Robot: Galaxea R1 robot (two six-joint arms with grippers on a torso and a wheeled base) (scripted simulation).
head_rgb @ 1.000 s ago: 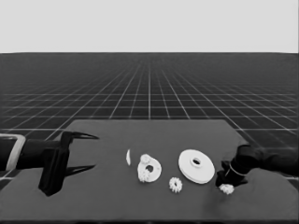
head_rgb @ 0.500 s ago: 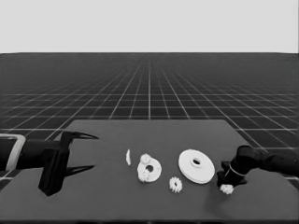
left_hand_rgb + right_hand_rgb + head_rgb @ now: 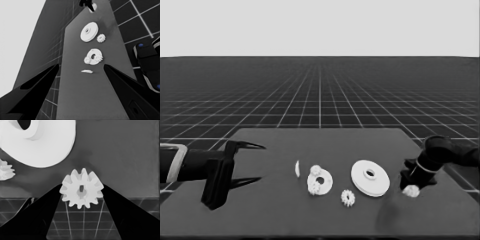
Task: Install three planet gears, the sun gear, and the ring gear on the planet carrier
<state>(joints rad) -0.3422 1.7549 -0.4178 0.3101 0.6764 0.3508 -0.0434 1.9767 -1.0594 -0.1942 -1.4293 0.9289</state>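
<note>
Head view: right hand has lifted its gear.

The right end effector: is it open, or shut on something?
Shut on a small gear: the right end effector has a finger pressing each side.

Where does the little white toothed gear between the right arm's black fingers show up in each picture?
Head view: the small white toothed gear sits at the right gripper, right of the larger white round part.
Left wrist view: far off, at that gripper, gear mostly hidden.
Right wrist view: centre, gear between the fingers.
Shared landmark: the larger round part.
</note>
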